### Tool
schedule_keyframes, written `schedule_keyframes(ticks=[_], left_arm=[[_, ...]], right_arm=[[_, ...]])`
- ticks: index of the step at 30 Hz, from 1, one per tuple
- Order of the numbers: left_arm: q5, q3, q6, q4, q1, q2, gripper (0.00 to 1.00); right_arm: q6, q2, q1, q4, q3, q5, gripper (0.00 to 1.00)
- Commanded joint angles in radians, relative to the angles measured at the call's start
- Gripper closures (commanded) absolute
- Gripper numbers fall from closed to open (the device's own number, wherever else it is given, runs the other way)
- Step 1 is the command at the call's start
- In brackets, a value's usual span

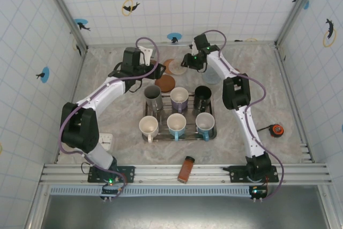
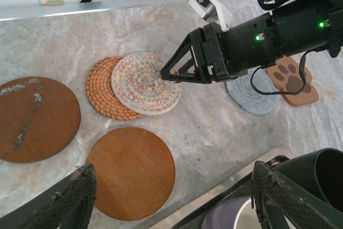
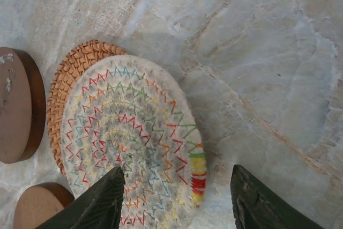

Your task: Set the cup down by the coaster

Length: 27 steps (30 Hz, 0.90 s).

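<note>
Several cups stand in a wire rack: a steel cup, a purple-white cup, a black cup and three mugs in front. Coasters lie behind the rack. My right gripper is open, low over the edge of a woven multicoloured coaster that rests partly on a rattan coaster. My left gripper is open and empty, hovering over a round wooden coaster and the rack's edge. From the left wrist, the right gripper points at the woven coaster.
A second wooden disc lies to the left; a grey coaster and a paw-print coaster lie to the right. An orange object sits on the front rail and a tape measure by the right wall.
</note>
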Motion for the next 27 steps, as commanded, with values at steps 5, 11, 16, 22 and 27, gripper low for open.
schedule_keyframes(ticks=[5,11,16,22,27], left_arm=[[-0.014,0.042,0.020,-0.020,-0.006,0.017,0.25],[-0.015,0.042,0.022,-0.028,-0.006,0.017,0.25],[-0.015,0.041,0.021,-0.028,-0.006,0.015,0.25],[-0.014,0.035,0.017,-0.026,-0.007,0.011,0.25],[-0.015,0.027,0.014,-0.018,-0.007,0.003,0.25]], right_arm=[[0.038,0.051,-0.003,0.027,0.026,-0.040,0.60],[0.059,0.059,-0.001,0.049,0.025,-0.057,0.79],[0.056,0.047,-0.005,0.043,0.024,-0.057,0.99],[0.037,-0.006,-0.017,0.032,0.011,-0.060,1.00],[0.031,-0.107,-0.035,0.079,-0.086,-0.081,1.00]])
